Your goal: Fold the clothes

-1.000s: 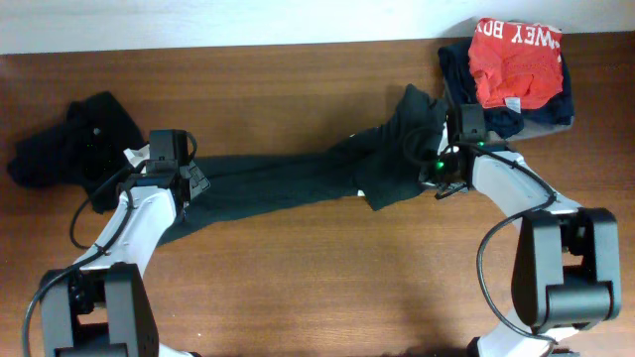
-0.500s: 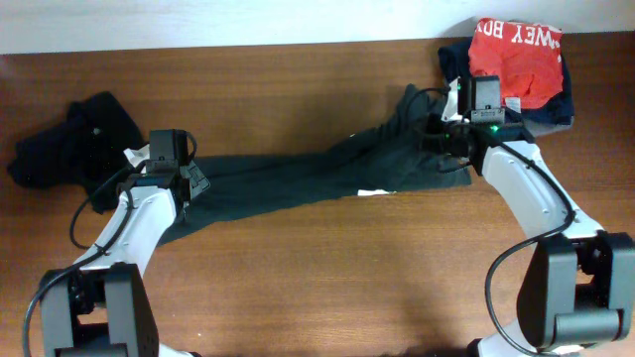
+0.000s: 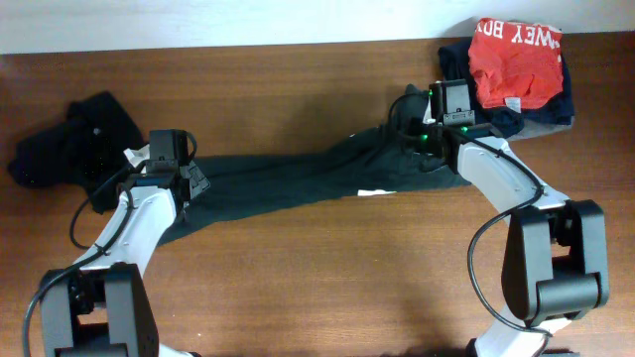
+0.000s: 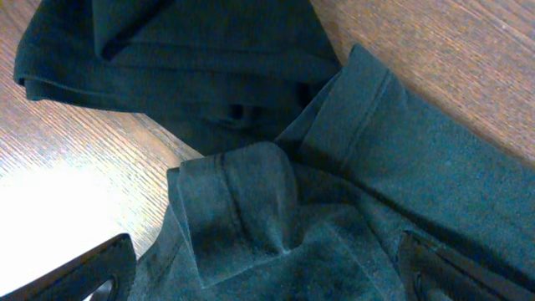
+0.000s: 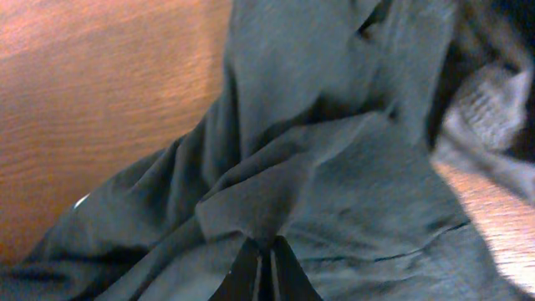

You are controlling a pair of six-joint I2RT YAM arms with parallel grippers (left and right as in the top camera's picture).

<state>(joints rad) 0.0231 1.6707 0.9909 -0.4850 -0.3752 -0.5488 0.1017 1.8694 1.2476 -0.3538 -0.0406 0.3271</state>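
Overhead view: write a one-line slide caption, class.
Dark green T-shirt strung out across wooden table, right tool shut on its end beside a red-topped stack.

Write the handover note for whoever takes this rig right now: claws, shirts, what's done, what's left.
Left claw: open, straddling the left end of the dark green shirt.
Right claw: shut on that shirt's right end.
The shirt lies stretched in a rumpled band across the table.
A black shirt is heaped far left; a red garment tops a pile far right.
Done: neither dark shirt folded.
Left: flatten and fold both.
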